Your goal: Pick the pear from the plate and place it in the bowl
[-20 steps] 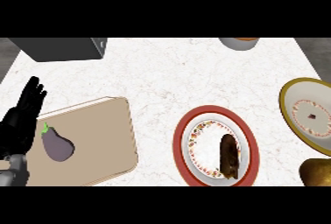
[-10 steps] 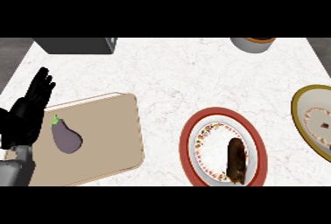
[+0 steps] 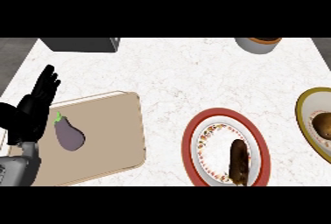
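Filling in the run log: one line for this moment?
left hand open, resting at left edge | right hand unseen | dark item on red-rimmed plate | eggplant on board

The counter (image 3: 194, 78) is white with thin speckles. The plate (image 3: 191, 144) has a red rim and a dotted ring. The board (image 3: 116, 131) is tan. The eggplant (image 3: 68, 135) is purple.

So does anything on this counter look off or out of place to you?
One thing: the task names a pear, but the red-rimmed plate holds a long dark brown item that doesn't look like one. Nothing is spilled or tipped. The eggplant lies flat on the cutting board, beside the open left hand.
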You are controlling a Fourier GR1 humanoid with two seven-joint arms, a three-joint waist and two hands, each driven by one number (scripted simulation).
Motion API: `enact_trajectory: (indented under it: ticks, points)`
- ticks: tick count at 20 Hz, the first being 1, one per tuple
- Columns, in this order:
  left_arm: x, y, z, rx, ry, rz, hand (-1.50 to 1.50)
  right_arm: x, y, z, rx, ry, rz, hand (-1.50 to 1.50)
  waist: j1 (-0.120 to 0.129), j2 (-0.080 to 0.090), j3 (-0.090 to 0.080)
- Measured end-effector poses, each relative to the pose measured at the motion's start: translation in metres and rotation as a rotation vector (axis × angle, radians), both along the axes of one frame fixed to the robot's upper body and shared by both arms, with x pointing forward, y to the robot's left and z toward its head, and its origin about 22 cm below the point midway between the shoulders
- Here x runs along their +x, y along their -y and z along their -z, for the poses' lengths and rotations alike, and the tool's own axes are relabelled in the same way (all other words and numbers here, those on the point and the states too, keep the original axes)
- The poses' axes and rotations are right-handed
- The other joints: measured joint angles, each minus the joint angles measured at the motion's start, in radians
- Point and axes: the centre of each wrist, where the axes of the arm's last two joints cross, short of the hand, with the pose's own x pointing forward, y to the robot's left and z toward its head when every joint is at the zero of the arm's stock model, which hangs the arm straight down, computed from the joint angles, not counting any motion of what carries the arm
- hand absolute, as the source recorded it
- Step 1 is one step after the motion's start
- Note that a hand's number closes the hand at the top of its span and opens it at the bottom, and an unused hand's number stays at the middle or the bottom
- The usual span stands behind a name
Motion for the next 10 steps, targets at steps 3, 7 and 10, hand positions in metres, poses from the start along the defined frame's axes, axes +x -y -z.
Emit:
enact_trajectory:
  ticks: [3, 7, 10]
  points:
    - [0.002, 0.000, 0.000, 0.000, 0.002, 0.007, 0.00, 0.006, 0.007, 0.019, -0.042, -0.113, 0.062, -1.50, 0.009, 0.003, 0.001]
    - [0.004, 0.008, 0.001, -0.006, 0.003, 0.012, 0.00, 0.013, 0.017, 0.037, -0.054, -0.214, 0.035, -1.50, 0.013, 0.005, 0.002]
    - [0.000, 0.006, 0.003, -0.006, 0.002, 0.016, 0.00, 0.017, 0.025, 0.042, 0.016, -0.243, -0.011, -1.50, 0.016, 0.004, 0.003]
